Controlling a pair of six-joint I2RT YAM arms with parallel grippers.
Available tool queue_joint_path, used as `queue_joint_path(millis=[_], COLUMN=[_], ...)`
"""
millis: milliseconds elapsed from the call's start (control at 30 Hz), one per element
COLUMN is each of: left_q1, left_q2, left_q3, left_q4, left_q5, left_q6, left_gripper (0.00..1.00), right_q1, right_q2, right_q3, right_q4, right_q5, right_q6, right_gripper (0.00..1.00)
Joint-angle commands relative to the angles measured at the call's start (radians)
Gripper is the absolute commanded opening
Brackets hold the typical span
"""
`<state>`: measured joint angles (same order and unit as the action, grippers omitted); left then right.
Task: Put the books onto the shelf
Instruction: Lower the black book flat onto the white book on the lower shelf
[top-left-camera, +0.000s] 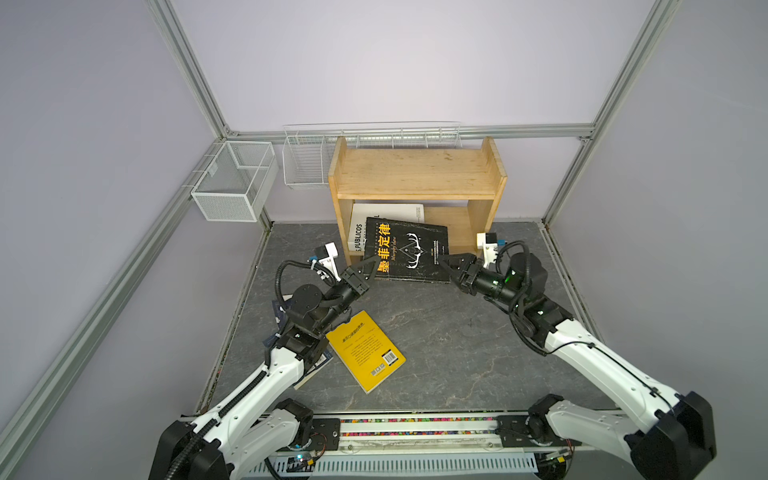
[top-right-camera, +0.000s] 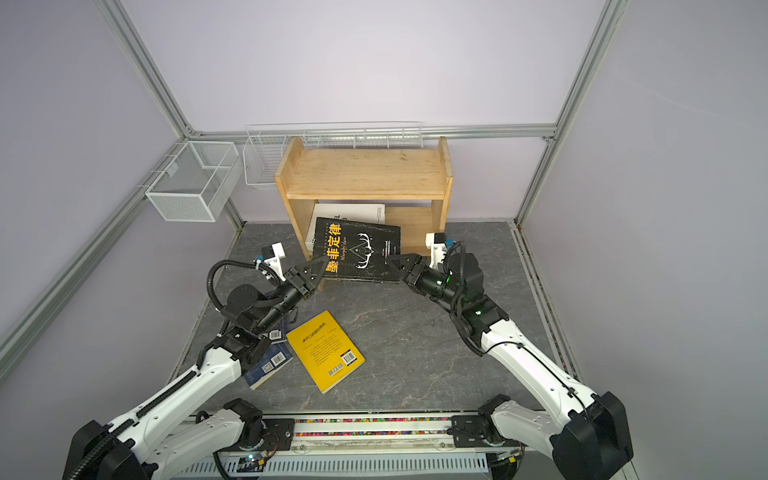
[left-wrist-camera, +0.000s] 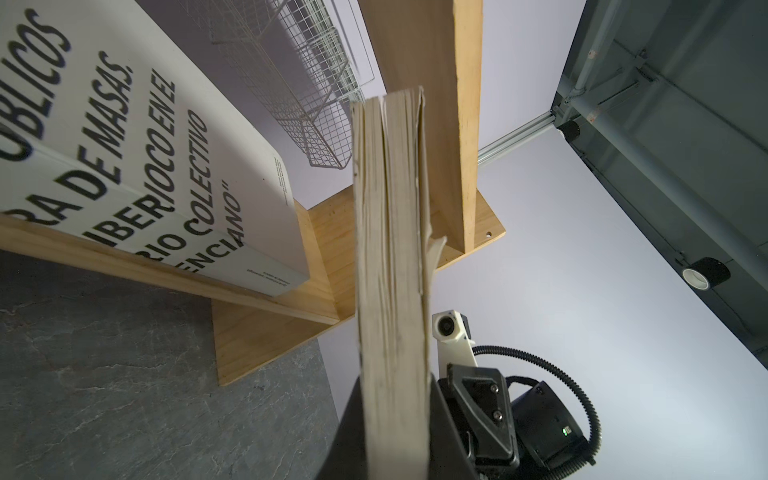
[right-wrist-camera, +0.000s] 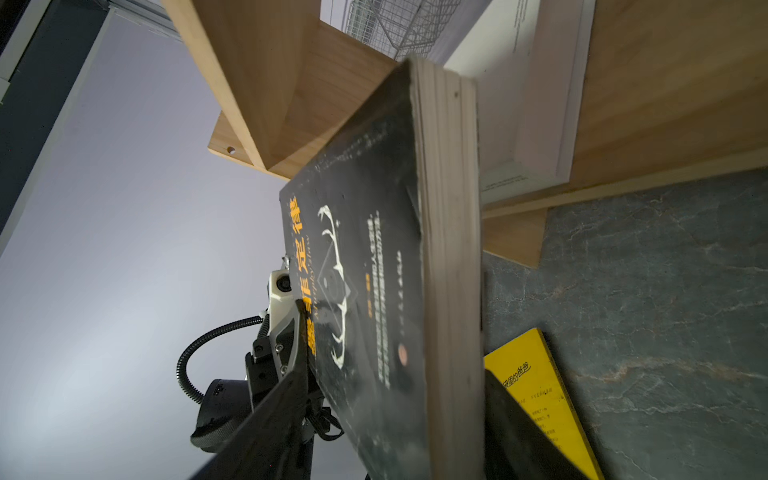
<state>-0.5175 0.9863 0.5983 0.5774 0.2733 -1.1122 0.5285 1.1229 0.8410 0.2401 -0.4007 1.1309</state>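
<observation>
The black book (top-left-camera: 409, 253) hangs tilted just before the lower tier of the shelf (top-left-camera: 415, 172), where the white book (top-left-camera: 357, 232) stands, with the left gripper (top-left-camera: 371, 266) clamped on one edge (the sole hold) and the right gripper (top-left-camera: 449, 264) straddling the opposite edge, jaws apart, presumably only guiding it.

navy bks (top-right-camera: 270, 363): mostly under L arm (top-right-camera: 187, 386) | white bk (top-right-camera: 353, 210): part behind black bk (top-right-camera: 361, 253)

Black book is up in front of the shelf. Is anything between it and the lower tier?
Yes. The white book already sits in the left part of the lower tier of the shelf, directly behind the black book. The tier's right part looks free, and nothing lies on the top tier.
</observation>
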Motion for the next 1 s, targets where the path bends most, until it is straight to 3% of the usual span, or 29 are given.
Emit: queue_joint_path(millis=[0,300,367,733,967], left_q1=[0.008,0.014,0.017,0.063,0.080], left_q2=[0.011,0.045,0.047,0.066,0.120], left_q3=[0.053,0.046,0.051,0.093,0.280], left_q4=[0.101,0.142,0.137,0.086,-0.142], left_q5=[-0.024,-0.001,0.004,0.045,0.060], left_q6=[-0.010,-0.035,-0.035,-0.037,0.069], left_gripper=[0.00,0.00,0.00,0.00,0.35], right_q1=[0.020,0.025,0.022,0.022,0.023], right_q2=[0.007,0.058,0.058,0.223,0.350], right_q3=[-0.047,-0.067,-0.095,-0.139,-0.038], right_q4=[0.105,0.258,0.308,0.750,0.826], right_q5=[-0.016,0.002,0.032,0.069,0.083], right_q6=[0.038,0.081,0.104,0.256,0.272], right_gripper=[0.61,0.33,0.31,0.07,0.06])
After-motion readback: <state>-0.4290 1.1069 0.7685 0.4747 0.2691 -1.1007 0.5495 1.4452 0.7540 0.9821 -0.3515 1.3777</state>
